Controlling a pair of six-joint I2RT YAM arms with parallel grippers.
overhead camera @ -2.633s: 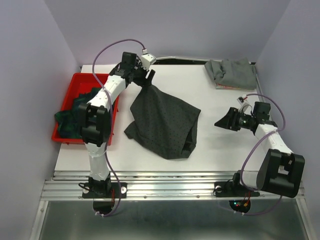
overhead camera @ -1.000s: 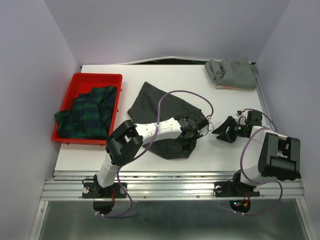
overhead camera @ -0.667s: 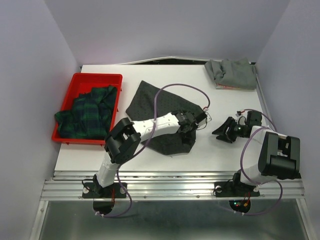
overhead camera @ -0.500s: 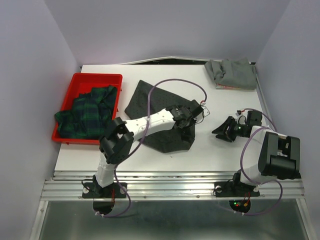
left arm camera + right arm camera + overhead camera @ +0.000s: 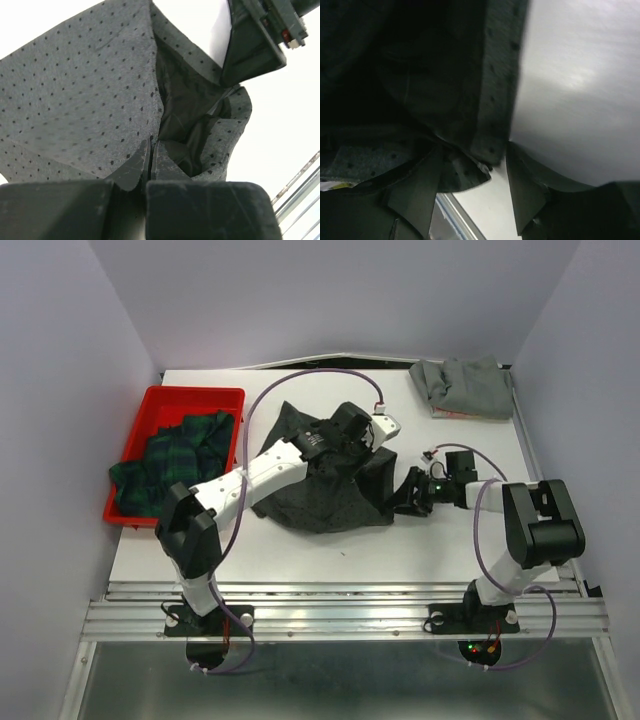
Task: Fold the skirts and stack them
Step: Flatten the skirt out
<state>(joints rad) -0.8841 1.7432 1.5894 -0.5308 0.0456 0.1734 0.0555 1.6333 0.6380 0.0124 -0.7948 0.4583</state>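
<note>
A skirt [image 5: 320, 505] lay central on the worktop [image 5: 300, 550]; a second skirt [image 5: 175, 465] lay in the tray [image 5: 190, 392] at left; a third skirt [image 5: 465, 388] sat far right.

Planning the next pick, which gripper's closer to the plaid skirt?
Left. The left gripper holds the dotted skirt right of the plaid skirt; the right gripper sits farther right.

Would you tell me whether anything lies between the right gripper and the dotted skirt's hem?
Nothing visible does. The right gripper has its jaws open at the hem of the charcoal dotted skirt, the cloth edge reaching between them. The left gripper is shut on the same skirt.
</note>
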